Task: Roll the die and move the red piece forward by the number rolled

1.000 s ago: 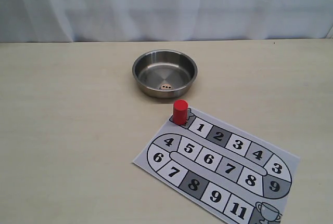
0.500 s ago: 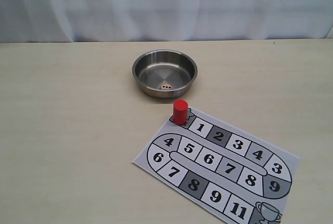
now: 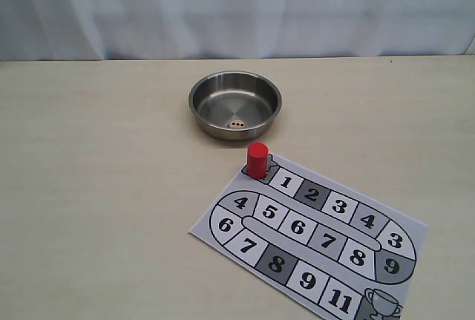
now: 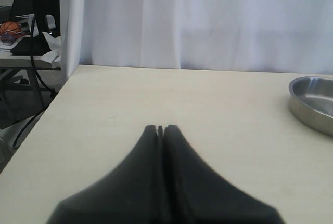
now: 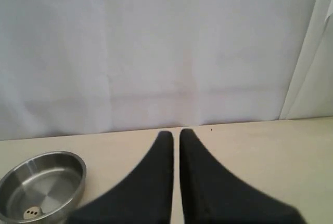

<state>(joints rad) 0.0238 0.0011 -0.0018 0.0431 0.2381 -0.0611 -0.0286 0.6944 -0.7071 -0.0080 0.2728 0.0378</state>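
**Desk:** What does the wide shot hold?

**Photographer:** A pale table [image 3: 96, 186], a numbered board [image 3: 204, 229] lying at an angle at the near right, and a steel bowl [image 3: 194, 101] mid-table just beyond the board's far corner. Neither arm shows in that view.

**Desk:** And the grippers?

**Photographer:** Each appears only in its own wrist view. The left gripper [image 4: 160, 128] is clenched tight with its fingers pressed together, and it holds nothing. The right gripper [image 5: 176, 133] is closed to a thin slit and is also empty. Both hang above bare table, well apart from the bowl.

**Desk:** Which arm is better placed?

**Photographer:** The right one, by my reading. Its camera looks into the bowl [image 5: 78, 167] and picks out the die [image 5: 32, 213], which lies ahead of the fingers and off to one side. The left camera catches only the bowl's wall [image 4: 312, 115]. Which arm is truly nearer I cannot tell.

**Desk:** Where are the pieces?

**Photographer:** The red piece [image 3: 257, 160] stands upright on the start square at the board's far corner, just beside square 1. It is a solid, plain cylinder. The die [image 3: 236, 122] rests on the bowl's floor near the wall that faces the board. It is a tiny tan cube with no long axis, and its dark pips on top are too small to count surely
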